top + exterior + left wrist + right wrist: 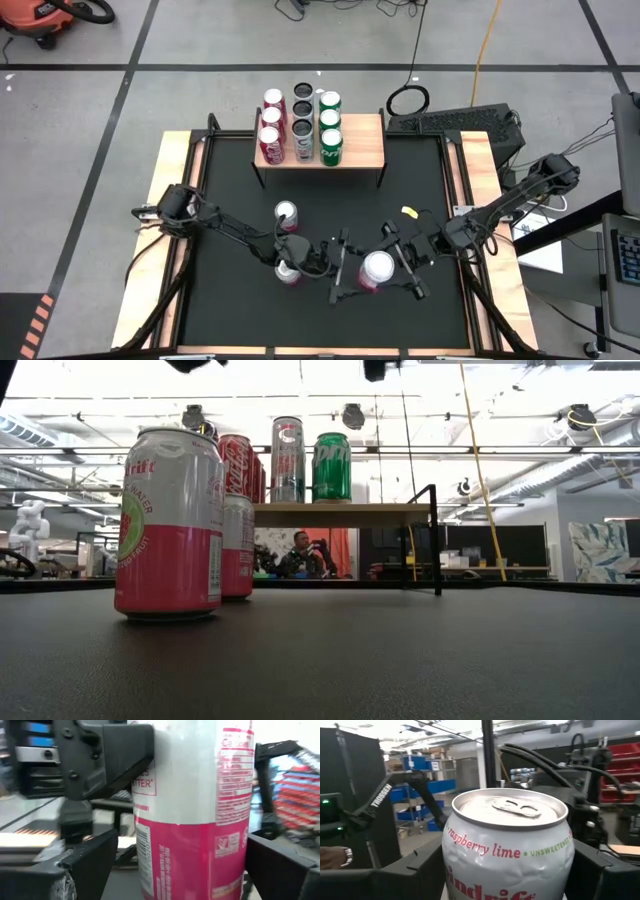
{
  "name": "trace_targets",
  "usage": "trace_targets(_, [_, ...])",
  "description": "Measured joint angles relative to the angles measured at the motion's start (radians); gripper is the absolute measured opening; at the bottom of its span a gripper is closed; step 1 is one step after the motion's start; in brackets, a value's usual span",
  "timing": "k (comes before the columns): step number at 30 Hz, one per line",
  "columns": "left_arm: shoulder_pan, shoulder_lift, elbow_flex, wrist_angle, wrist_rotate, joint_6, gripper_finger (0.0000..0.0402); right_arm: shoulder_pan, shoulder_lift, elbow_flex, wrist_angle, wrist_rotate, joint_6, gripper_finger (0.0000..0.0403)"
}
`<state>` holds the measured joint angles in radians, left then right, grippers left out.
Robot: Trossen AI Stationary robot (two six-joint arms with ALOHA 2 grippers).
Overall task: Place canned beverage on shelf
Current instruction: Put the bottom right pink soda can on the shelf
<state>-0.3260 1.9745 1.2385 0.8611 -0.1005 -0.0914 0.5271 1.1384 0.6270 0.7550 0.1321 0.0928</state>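
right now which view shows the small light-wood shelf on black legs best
The high view: the whole light-wood shelf on black metal legs shows from above, with three rows of cans on its left part and its right part bare. The low view shows only its edge and a leg. Neither wrist view shows it.

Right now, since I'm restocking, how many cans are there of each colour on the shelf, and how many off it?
Red cans on the shelf: 3
Dark-topped cans on the shelf: 3
Green cans on the shelf: 3
Cans off the shelf: 3
Total: 12
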Motion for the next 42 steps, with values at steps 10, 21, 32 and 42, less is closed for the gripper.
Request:
trace_targets(10, [-0.053, -0.112, 0.000, -0.217, -0.256, 0.004, 0.0398, 0.045, -0.056, 0.000, -0.037, 0.181, -0.026, 0.0277])
trace_targets(21, [-0.168, -0.145, 0.000, -0.243, -0.642, 0.082, 0.0398, 0.087, -0.057, 0.002, -0.049, 0.349, -0.044, 0.0277])
trace_targets(32, [-0.160, -0.131, 0.000, -0.224, -0.673, 0.019, 0.0398, 0.090, -0.046, 0.002, -0.011, 0.575, -0.007, 0.0277])
trace_targets(42, [-0.110, -0.131, -0.001, -0.206, -0.674, 0.063, 0.0398, 0.089, -0.027, 0.002, 0.027, 0.682, -0.029, 0.0277])
